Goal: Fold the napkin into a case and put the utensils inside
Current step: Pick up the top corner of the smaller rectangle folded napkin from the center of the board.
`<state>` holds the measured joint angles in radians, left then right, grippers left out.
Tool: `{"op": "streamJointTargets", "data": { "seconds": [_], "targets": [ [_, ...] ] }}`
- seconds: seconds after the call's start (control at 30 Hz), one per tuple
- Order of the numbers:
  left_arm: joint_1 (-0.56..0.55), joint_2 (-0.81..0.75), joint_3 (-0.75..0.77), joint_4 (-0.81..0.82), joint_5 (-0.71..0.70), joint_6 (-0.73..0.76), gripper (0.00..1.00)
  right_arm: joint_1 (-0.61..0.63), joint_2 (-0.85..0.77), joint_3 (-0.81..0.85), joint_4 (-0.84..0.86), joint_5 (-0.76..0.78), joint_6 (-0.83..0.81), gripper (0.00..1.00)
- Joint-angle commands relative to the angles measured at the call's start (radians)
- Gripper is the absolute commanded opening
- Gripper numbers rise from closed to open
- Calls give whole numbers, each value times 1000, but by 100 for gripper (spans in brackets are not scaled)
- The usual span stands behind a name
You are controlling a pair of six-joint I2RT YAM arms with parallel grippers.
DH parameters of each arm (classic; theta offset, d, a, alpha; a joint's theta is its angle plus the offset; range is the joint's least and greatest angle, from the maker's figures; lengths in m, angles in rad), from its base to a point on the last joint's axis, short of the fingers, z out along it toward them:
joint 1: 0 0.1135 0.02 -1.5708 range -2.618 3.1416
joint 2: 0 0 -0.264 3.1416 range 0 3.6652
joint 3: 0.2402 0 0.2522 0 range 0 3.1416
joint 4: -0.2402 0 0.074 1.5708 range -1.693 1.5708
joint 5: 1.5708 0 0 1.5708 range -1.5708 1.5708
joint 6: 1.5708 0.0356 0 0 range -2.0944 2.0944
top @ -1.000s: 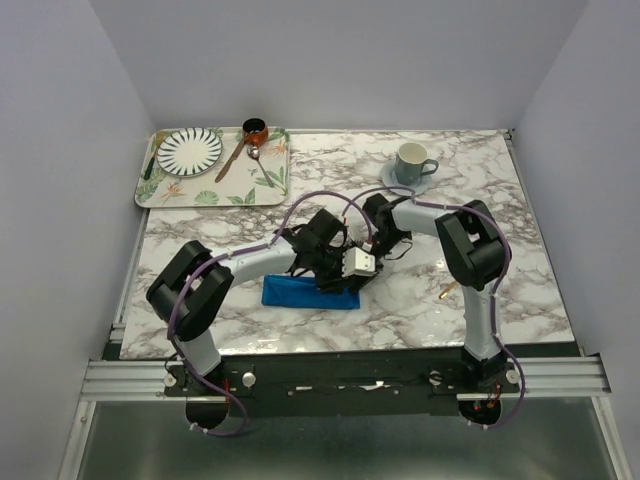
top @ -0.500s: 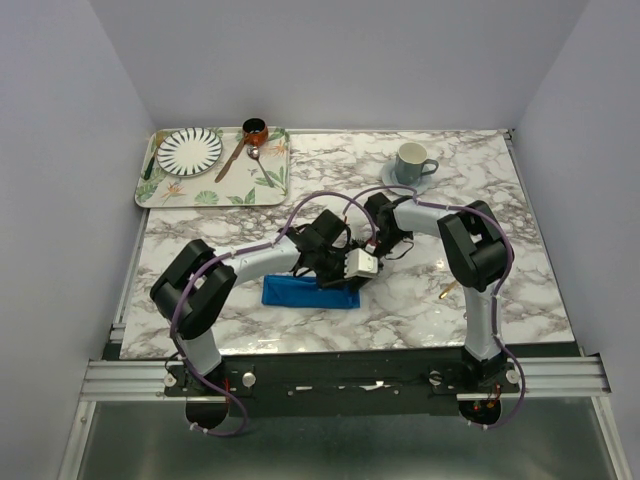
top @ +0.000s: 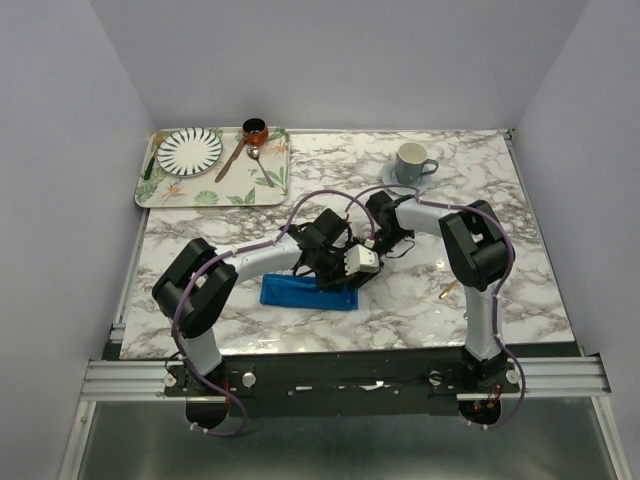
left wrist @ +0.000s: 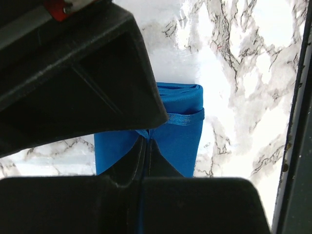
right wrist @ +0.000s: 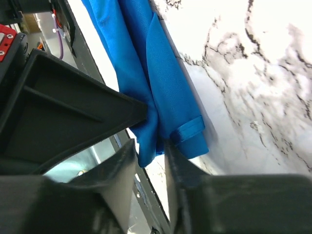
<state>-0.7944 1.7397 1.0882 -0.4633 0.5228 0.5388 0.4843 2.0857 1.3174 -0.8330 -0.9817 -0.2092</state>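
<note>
The blue napkin lies folded into a narrow strip on the marble table, in front of both grippers. My left gripper is at the strip's right end. In the left wrist view its jaws are shut on a pinched fold of the napkin. My right gripper is close beside it. In the right wrist view its jaws stand apart, with a loose corner of the napkin hanging between them. A gold-coloured utensil lies on the table by the right arm.
A patterned tray at the back left holds a striped plate, a brown pot and a brown-handled spoon. A cup on a saucer stands at the back right. The table's front edge runs just below the napkin.
The left gripper has closed onto the napkin's fold. The right gripper, shut before, has parted its jaws. Both arms have stayed almost where they were.
</note>
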Motion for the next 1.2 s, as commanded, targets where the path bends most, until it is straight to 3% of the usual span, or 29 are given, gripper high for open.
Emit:
{"op": "streamJointTargets", "data": {
  "seconds": [0.0, 0.2, 0.3, 0.6, 0.93, 1.17],
  "targets": [
    [-5, 6, -8, -23, -20, -132, 0, -9, 16, 2, 21, 34, 5, 44],
    [12, -25, -48, 8, -21, -258, 0, -9, 28, -10, 31, 110, 7, 49],
    [21, -42, -70, 11, -23, -281, 0, -9, 24, -14, 48, 143, 11, 63],
    [76, -32, -57, -47, -12, -323, 0, -9, 31, 35, 48, 205, -10, 65],
    [123, -63, -74, -26, 55, -301, 0, -9, 11, 42, 43, 155, -30, 56],
    [121, -36, -45, -55, 80, -281, 0, -9, -65, 71, 61, 159, 36, 34]
  ]
}}
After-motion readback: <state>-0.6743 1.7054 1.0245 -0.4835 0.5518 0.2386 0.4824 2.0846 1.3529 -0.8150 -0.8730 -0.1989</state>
